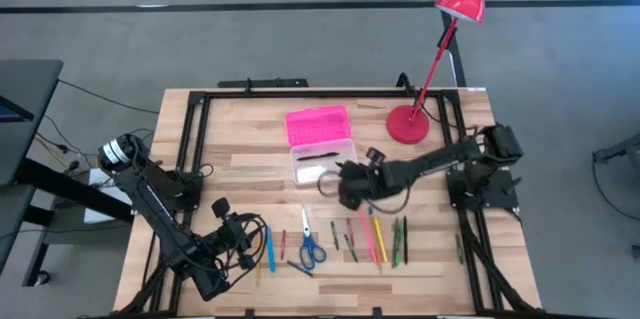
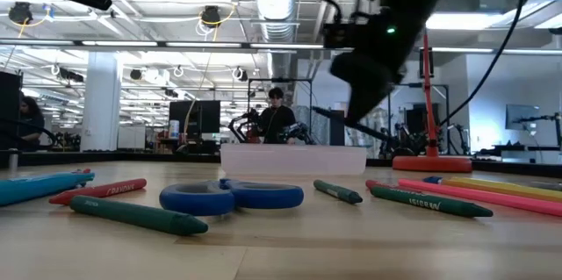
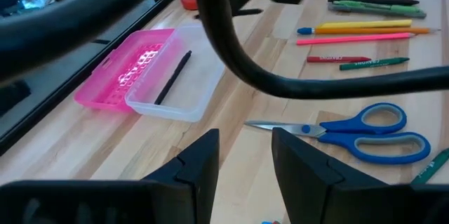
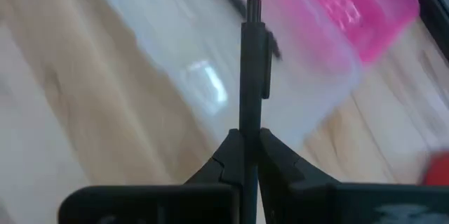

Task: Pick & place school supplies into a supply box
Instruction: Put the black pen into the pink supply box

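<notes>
The right arm reaches in from the 3 o'clock side of the surface [image 1: 250,169], stretched low toward the centre, its end effector [image 4: 249,150] clenched on a black pen [image 4: 251,69] that stands out past the fingertips over the clear base of the supply box [image 1: 322,164]. The box lies open near the middle, its pink lid [image 1: 318,124] folded back toward 12 o'clock, and a thin black pen [image 3: 172,76] already lies in the base. The left arm waits at about 8 o'clock, its end effector [image 3: 245,154] released, fingers parted and empty above the wood. Toward 6 o'clock the remaining school supplies lie in a loose row: blue-handled scissors [image 1: 311,247], a blue pen [image 1: 268,249], a pink pencil [image 1: 367,237], a yellow pencil [image 1: 378,239] and green ones [image 1: 400,241]. A red desk lamp [image 1: 440,54] stands at about 1 o'clock, just beside the right arm's elbow.
</notes>
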Controlling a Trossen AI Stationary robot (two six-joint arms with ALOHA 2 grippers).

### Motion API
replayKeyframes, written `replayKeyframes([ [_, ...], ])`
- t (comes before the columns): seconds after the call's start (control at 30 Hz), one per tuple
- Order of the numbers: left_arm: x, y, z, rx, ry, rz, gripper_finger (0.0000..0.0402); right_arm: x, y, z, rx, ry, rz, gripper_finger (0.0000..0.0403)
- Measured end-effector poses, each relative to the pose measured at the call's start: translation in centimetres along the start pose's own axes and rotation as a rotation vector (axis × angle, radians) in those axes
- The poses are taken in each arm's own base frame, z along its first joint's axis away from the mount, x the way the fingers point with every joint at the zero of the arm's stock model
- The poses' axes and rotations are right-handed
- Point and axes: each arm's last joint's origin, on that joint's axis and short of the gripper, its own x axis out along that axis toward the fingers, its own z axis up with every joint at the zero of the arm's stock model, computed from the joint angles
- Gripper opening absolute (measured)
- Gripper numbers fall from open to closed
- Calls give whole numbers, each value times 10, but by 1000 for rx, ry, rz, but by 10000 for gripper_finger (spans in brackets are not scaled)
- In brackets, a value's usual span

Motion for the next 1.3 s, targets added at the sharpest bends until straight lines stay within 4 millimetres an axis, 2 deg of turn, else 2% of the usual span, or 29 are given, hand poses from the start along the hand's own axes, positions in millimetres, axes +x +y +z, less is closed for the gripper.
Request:
replayKeyframes([
  [0.1,0,0,0,25,1,0,127,5,-11,15,-15,-26,22,5],
  [0.3,0,1,-1,76,2,5,127,-1,-22,45,-69,-111,54,5],
  [0.5,10,11,-24,121,15,48,127,4,-35,66,-143,-209,167,5],
  [0.63,21,24,-44,109,57,94,127,10,-45,69,-189,-210,153,6],
  [0.77,26,32,-55,88,71,121,127,16,-56,70,-184,-183,226,7],
  [0.93,26,33,-56,89,62,128,127,32,-61,64,-205,-107,218,8],
  [1.03,27,33,-55,88,55,133,127,37,-61,69,-208,-129,246,9],
  [1.17,27,33,-54,90,27,138,127,57,-57,61,-235,-62,247,13],
  [1.3,27,34,-54,93,20,140,127,56,-57,62,-243,-78,247,28],
])
